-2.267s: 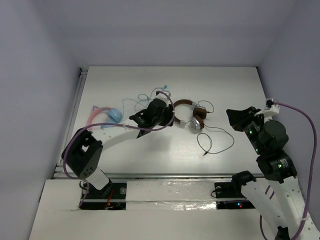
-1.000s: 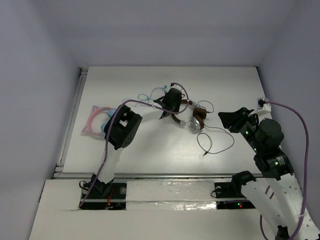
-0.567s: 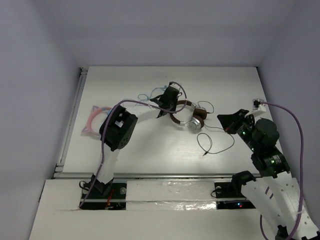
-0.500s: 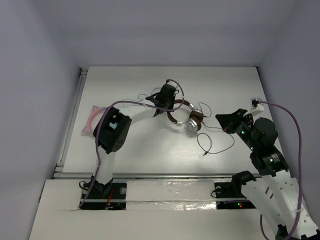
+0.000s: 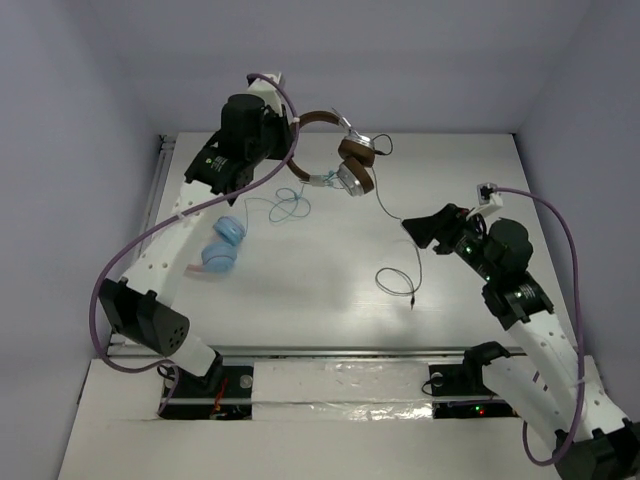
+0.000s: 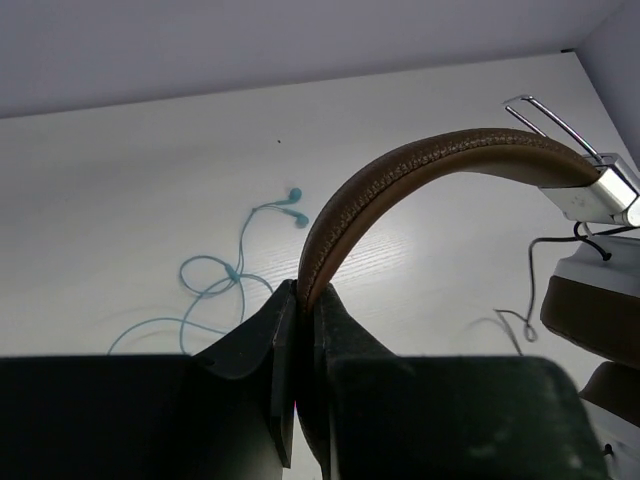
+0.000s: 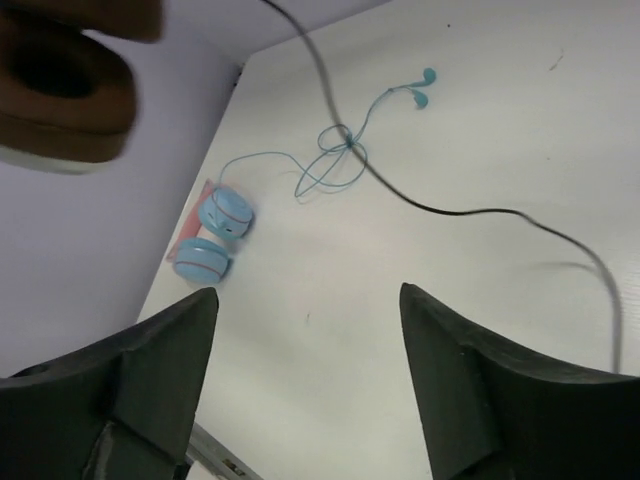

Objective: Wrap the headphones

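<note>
The headphones (image 5: 352, 165) hang in the air over the back of the table, brown headband (image 6: 420, 165) at the left and silver earcups at the right. My left gripper (image 5: 291, 138) is shut on the headband's left end; in the left wrist view its fingers (image 6: 285, 330) pinch the leather edge. The thin black cable (image 5: 382, 276) drops from the earcups to the table and ends in a loop near the middle. My right gripper (image 5: 416, 228) is open just right of the hanging cable (image 7: 440, 210), nothing between its fingers (image 7: 175, 340). A blurred brown ear pad (image 7: 60, 90) fills that view's upper left.
Light-blue earbuds (image 5: 290, 207) lie tangled below the raised headphones. Pink-and-blue headphones (image 5: 220, 245) lie at the left of the table, also in the right wrist view (image 7: 212, 235). Walls close in the table's back and both sides.
My left arm has lifted the headphones off the table, up and toward the back wall, and the cable trails after them. My right gripper has opened and moved left toward the cable.
</note>
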`<state>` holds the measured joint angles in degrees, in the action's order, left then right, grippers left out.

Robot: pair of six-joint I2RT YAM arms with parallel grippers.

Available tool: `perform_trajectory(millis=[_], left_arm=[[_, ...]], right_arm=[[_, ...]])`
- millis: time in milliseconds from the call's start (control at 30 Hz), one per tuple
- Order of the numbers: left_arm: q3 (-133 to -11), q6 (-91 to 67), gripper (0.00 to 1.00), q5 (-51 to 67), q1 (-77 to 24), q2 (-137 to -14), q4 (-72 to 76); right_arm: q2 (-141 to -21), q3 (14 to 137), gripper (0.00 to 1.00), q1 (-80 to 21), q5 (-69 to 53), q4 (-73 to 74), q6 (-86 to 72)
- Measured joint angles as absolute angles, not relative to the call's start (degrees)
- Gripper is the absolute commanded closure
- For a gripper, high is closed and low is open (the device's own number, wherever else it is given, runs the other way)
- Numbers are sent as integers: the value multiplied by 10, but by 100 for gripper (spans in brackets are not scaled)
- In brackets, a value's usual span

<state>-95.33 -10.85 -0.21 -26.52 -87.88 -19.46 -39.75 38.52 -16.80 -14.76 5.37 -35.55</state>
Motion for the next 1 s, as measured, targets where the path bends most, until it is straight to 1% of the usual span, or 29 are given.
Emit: perform_trajectory(millis=[100, 267, 467, 567, 633, 733, 1000], left_arm=[[-1004, -101, 100, 17, -261, -876, -241], [-1079, -98, 100, 65, -259, -876, -300], [-1133, -109, 100, 113, -253, -876, -322], [-1155, -115, 100, 132, -250, -877, -329], [-1166, -120, 100, 144, -250, -878, -330], [-1177, -129, 100, 163, -250, -880, -329], [-1203, -152, 100, 216, -250, -888, -333]], right_arm=[[-434, 385, 15, -168, -148, 29, -345], [-499, 385, 13, -168, -185, -33, -339], [-544, 366, 12, -168, -200, -91, -329], [-550, 345, 13, -168, -202, -112, -324], [-558, 332, 17, -168, -202, -124, -323], [-580, 328, 20, -168, -201, -138, -321], [-649, 328, 23, -168, -159, -206, -322]])
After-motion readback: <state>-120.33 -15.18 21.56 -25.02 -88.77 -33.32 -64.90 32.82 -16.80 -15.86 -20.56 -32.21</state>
